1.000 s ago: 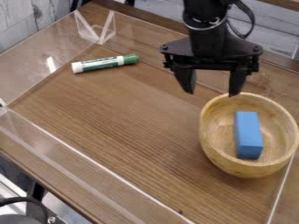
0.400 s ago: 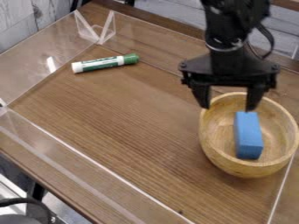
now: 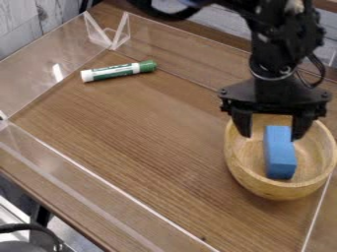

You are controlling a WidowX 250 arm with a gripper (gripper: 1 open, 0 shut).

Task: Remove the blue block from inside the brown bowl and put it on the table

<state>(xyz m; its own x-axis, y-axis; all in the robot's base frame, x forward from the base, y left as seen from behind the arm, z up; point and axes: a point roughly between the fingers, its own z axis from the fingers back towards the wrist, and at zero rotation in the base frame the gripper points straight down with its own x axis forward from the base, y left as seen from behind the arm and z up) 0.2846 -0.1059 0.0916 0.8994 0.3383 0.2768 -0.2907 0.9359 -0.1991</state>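
Acrylic walls (image 3: 39,148) run along the left and near sides of the table (image 3: 132,128), low and clear, with one folded corner piece at the far left. A green-and-white marker (image 3: 117,70) lies on the far left part of the wood, well apart from everything else. The middle of the table is bare wood, so there is wide open room for setting something down.

At the right stands the brown bowl (image 3: 247,169), close to the right edge and the near right corner. The blue block (image 3: 278,152) lies flat inside it, a little right of the centre of the bowl, with its long side running from far to near.

The gripper (image 3: 274,130) hangs over the far part of the bowl, pointing steeply down, its two fingers spread wide apart and holding nothing. One finger stands at the left of the block's far end and the other at its right.

The step in hand appears to be the approach for the grasp. The next move probably calls for going lower so the fingers straddle the block, without knocking the thick bowl rim, then closing. Afterwards the lift should clear the rim, and the bare wood at the left of the bowl seems the safest place, away from the right edge.
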